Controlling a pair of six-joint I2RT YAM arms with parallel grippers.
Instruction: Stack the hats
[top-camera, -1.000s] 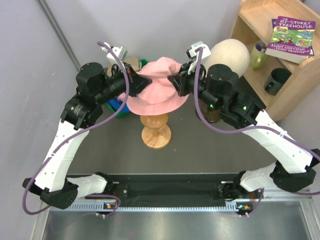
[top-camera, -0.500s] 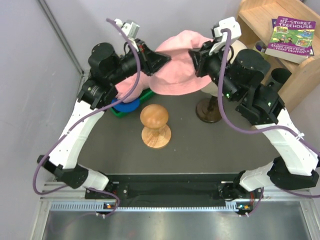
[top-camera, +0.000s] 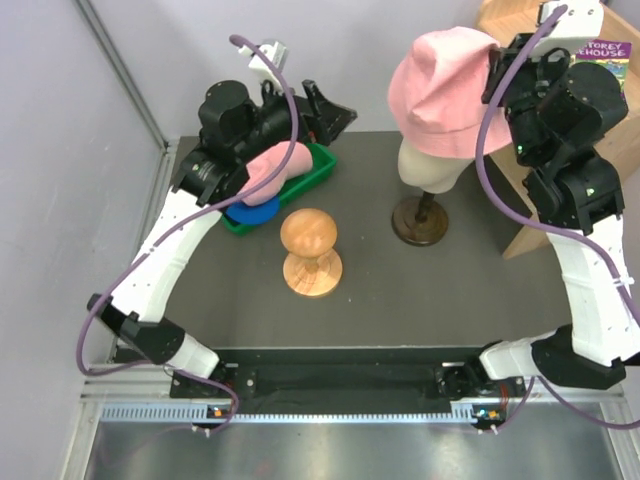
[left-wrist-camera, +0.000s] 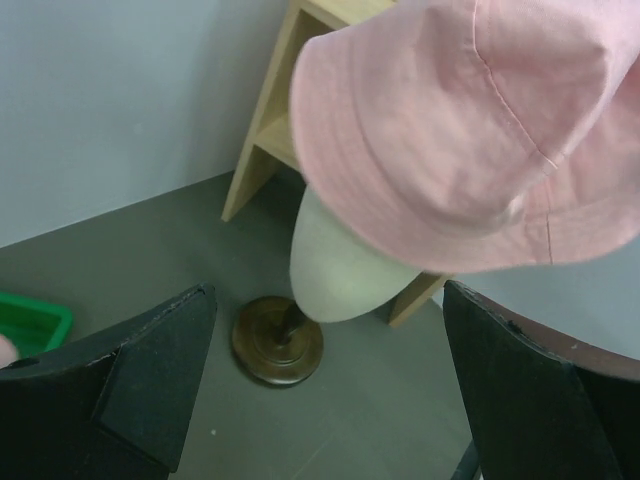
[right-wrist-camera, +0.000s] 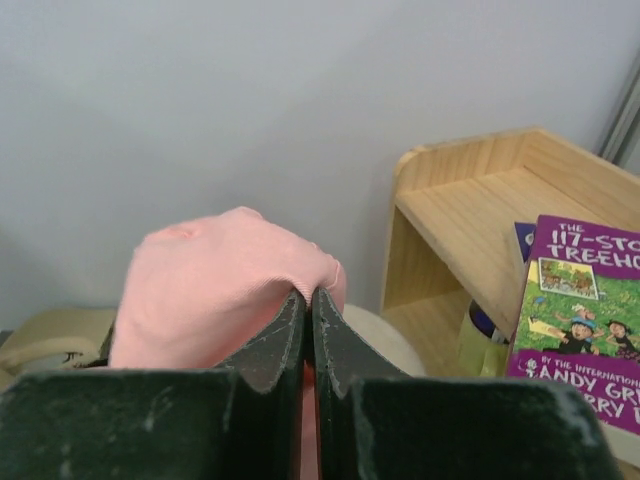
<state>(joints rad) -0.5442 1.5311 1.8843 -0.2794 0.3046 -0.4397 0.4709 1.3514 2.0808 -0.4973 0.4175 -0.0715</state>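
Observation:
A pink hat (top-camera: 440, 90) sits draped over the cream mannequin head (top-camera: 430, 168); in the left wrist view this pink hat (left-wrist-camera: 470, 130) covers the top of the head (left-wrist-camera: 340, 270). My right gripper (top-camera: 497, 62) is shut on the hat's right edge, and the right wrist view shows its tips (right-wrist-camera: 308, 300) pinching pink fabric (right-wrist-camera: 210, 280). My left gripper (top-camera: 335, 113) hangs open and empty left of the head, its jaws wide apart (left-wrist-camera: 330, 390). A second pink hat (top-camera: 275, 168) and a blue hat (top-camera: 252, 211) lie in the green tray (top-camera: 322, 160).
A bare wooden knob stand (top-camera: 311, 250) is in the middle of the dark mat. The mannequin's round brown base (top-camera: 420, 222) stands to its right. A wooden shelf (top-camera: 520, 215) with a purple book (right-wrist-camera: 580, 310) is at the back right.
Both arms lifted the pink hat off the wooden knob and carried it right onto the mannequin head. The left gripper opened and let go; the right stays shut on it.

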